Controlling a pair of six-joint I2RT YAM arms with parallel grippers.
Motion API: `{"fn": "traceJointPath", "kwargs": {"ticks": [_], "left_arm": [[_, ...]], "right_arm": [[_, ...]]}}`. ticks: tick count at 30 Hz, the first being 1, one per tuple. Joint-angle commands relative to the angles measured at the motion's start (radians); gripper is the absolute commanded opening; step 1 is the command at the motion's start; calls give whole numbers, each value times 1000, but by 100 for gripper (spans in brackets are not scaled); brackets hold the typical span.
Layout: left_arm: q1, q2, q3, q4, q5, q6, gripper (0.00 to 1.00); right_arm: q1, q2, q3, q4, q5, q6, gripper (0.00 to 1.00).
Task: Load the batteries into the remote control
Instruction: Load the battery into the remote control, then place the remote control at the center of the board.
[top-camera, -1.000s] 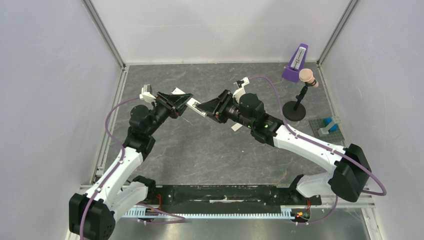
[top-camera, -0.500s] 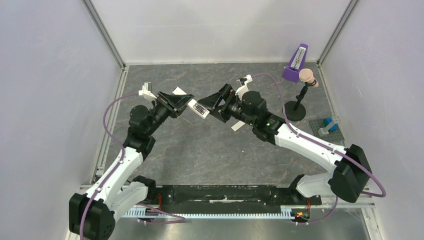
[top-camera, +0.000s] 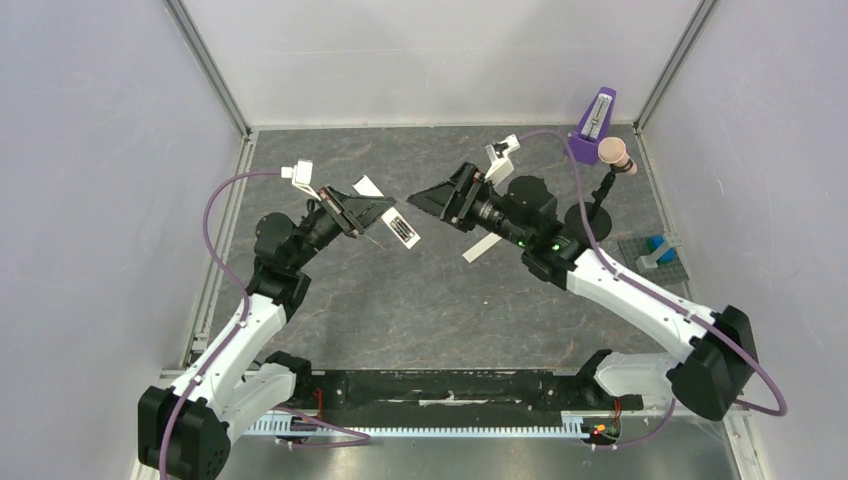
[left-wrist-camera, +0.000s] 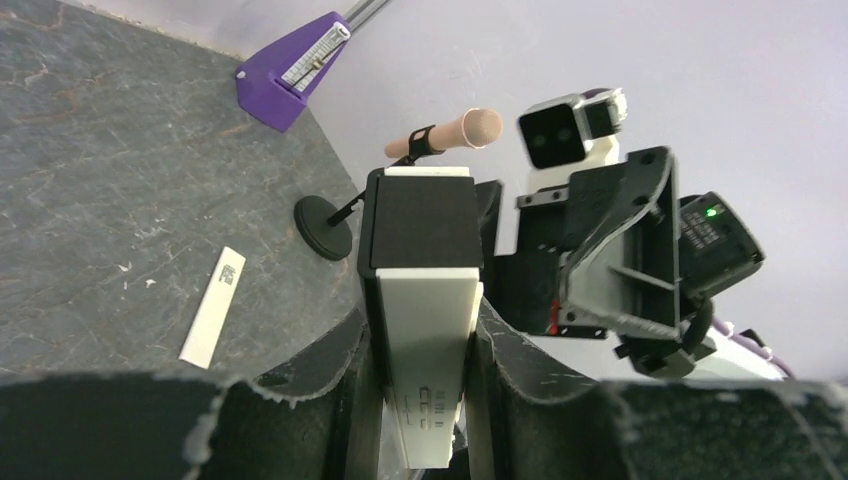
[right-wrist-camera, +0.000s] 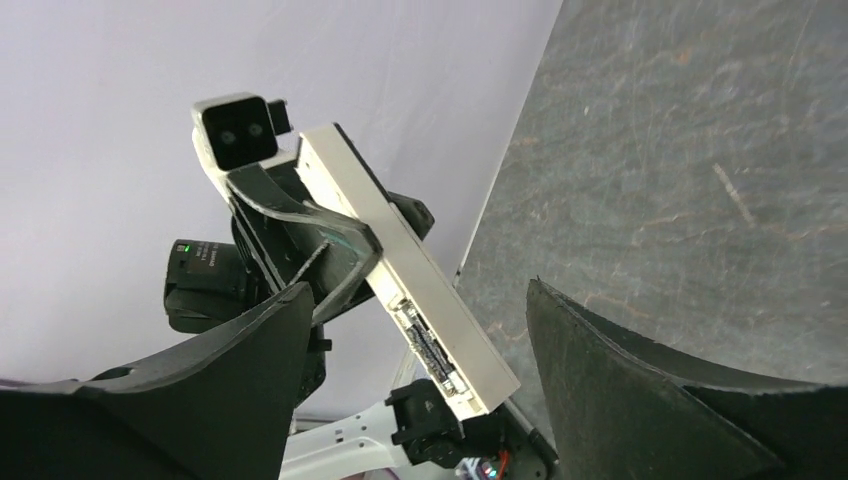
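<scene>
Seen from above, the left jaws are clenched on the remote control (top-camera: 401, 229), holding it in the air over the far half of the desk (top-camera: 420, 310), a little left of the middle. The white bar lies crosswise in that grip, with one end poking toward the far edge and the labelled end toward the centre. The right jaws hang near that labelled end, apart from it, spread wide and gripping nothing. A thin white cover strip (top-camera: 480, 247) lies flat near the middle of the desk, just beside the right arm (top-camera: 620, 290). A purple metronome (top-camera: 594, 125) sits in the far right corner. A black stand (top-camera: 590, 215) with a tan head rises just in front of it, and a small blue piece (top-camera: 657, 247) rests on a grey mat at the right edge.

From the left wrist, the remote control is squeezed between the two dark fingers (left-wrist-camera: 345, 370). Its dark rectangular recess (left-wrist-camera: 420, 225) is at the end away from the camera, and I cannot tell what lies inside. Beyond it the right arm's camera faces this way, with a green light beside it.

From the right wrist, both fingers are well apart, and the remote control shows in the gap between them, untouched. The left jaws pinch it a little above its middle, and small markings show near its lower end.
</scene>
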Motion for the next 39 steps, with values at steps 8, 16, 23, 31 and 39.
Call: {"fn": "traceJointPath", "kwargs": {"ticks": [8, 16, 23, 31, 39], "left_arm": [[4, -39, 25, -163, -61, 174, 2], [4, -55, 7, -229, -124, 179, 2], [4, -18, -39, -228, -119, 125, 2], [-22, 122, -183, 22, -179, -79, 2], [-33, 229, -118, -32, -173, -68, 2]], "right_arm": [[-48, -46, 54, -543, 531, -531, 78], [-65, 212, 87, -699, 633, -624, 78], [-107, 369, 133, -694, 644, -530, 74], [-155, 354, 126, -575, 480, -496, 72], [-147, 98, -49, -307, -137, -844, 84]]}}
